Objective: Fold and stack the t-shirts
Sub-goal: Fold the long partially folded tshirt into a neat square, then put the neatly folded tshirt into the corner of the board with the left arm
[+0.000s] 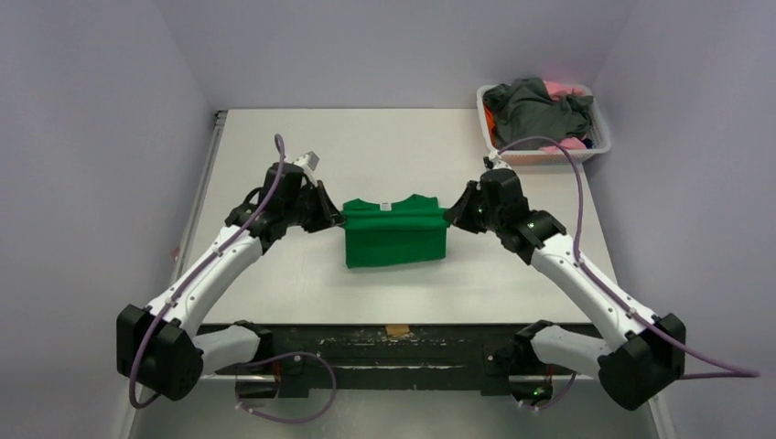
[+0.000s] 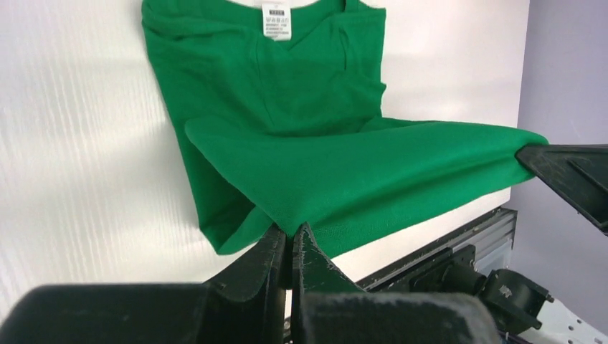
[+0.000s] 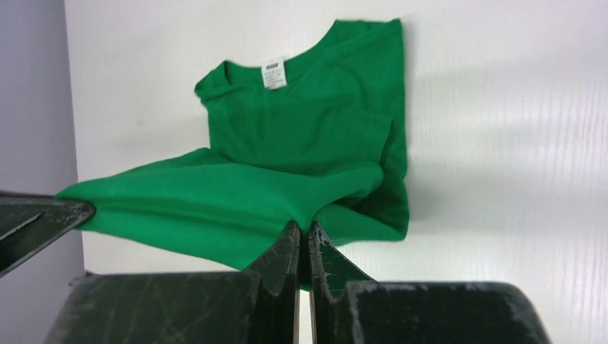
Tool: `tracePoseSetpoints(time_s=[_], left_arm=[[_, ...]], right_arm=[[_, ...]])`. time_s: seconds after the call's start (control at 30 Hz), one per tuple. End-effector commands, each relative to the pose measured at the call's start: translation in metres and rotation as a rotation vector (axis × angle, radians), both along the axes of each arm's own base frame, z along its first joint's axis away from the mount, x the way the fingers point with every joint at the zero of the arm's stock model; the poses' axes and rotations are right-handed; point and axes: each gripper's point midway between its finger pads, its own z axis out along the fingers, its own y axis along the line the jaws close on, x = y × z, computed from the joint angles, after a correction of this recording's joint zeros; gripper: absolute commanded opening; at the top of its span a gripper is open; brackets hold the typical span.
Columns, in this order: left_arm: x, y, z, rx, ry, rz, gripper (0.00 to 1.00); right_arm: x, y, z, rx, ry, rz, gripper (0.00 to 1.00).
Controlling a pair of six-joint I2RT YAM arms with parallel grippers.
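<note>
Left gripper (image 2: 290, 233) and right gripper (image 3: 302, 228) each pinch green t-shirt (image 1: 395, 240); fold lifted.

The top external camera looks down from high at 6 o'clock toward 12 over the whole table (image 1: 384, 146), while each wrist camera sits close behind its own fingers (image 2: 258, 276), and all three views share the green t-shirt (image 1: 395, 240).

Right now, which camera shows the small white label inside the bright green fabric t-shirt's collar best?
The left wrist view: the white label is largest there, its print lines showing, though at the frame's edge. The right wrist view shows it smaller; the top view, only a pale speck.
</note>
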Motion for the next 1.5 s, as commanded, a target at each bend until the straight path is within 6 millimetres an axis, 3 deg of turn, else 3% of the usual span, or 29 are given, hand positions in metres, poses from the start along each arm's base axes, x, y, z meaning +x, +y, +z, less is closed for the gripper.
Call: tracePoseSetpoints(time_s=[0.0, 0.3, 0.57, 0.63, 0.7, 0.77, 0.8, 0.83, 0.9, 1.03, 1.17, 1.23, 1.33, 1.47], left_arm=[[0.047, 0.005, 0.012, 0.031, -0.066, 0.008, 0.0], [0.102, 0.022, -0.029, 0.11, 0.054, 0.105, 0.0], [0.147, 0.03, -0.074, 0.158, 0.165, 0.159, 0.0], [0.159, 0.031, -0.082, 0.162, 0.186, 0.169, 0.2], [0.168, 0.032, -0.086, 0.163, 0.195, 0.178, 0.48], [0.174, 0.033, -0.081, 0.163, 0.192, 0.188, 0.78], [0.175, 0.033, -0.077, 0.161, 0.186, 0.188, 0.94], [0.173, 0.031, -0.074, 0.149, 0.18, 0.181, 0.99], [0.166, 0.024, -0.074, 0.107, 0.17, 0.15, 1.0], [0.14, 0.024, -0.087, 0.088, 0.195, 0.137, 1.0], [0.119, 0.023, -0.095, 0.069, 0.201, 0.127, 1.0], [0.115, 0.015, -0.099, 0.036, 0.201, 0.104, 1.0], [0.111, 0.007, -0.116, 0.043, 0.252, 0.085, 0.91], [0.112, -0.002, -0.143, 0.09, 0.328, 0.064, 0.72]], right_arm=[[0.056, -0.005, 0.024, -0.026, -0.115, -0.036, 0.0], [0.126, -0.001, -0.016, -0.022, -0.047, -0.021, 0.0], [0.185, 0.0, -0.072, -0.01, 0.0, -0.033, 0.0], [0.199, 0.003, -0.087, -0.015, 0.024, -0.019, 0.06], [0.213, 0.003, -0.097, -0.026, 0.039, -0.021, 0.38], [0.226, 0.001, -0.096, -0.052, 0.03, -0.029, 0.62], [0.229, 0.001, -0.094, -0.065, 0.019, -0.023, 0.79], [0.23, -0.002, -0.092, -0.085, 0.014, -0.021, 0.83], [0.221, -0.01, -0.094, -0.126, 0.022, -0.031, 0.85], [0.191, -0.018, -0.092, -0.121, 0.0, -0.032, 0.87], [0.153, 0.006, -0.087, -0.049, -0.06, 0.1, 0.88], [0.135, 0.024, -0.094, -0.009, -0.059, 0.174, 0.88], [0.118, 0.039, -0.111, 0.032, -0.02, 0.208, 0.87], [0.104, 0.033, -0.115, 0.039, -0.01, 0.171, 0.87]])
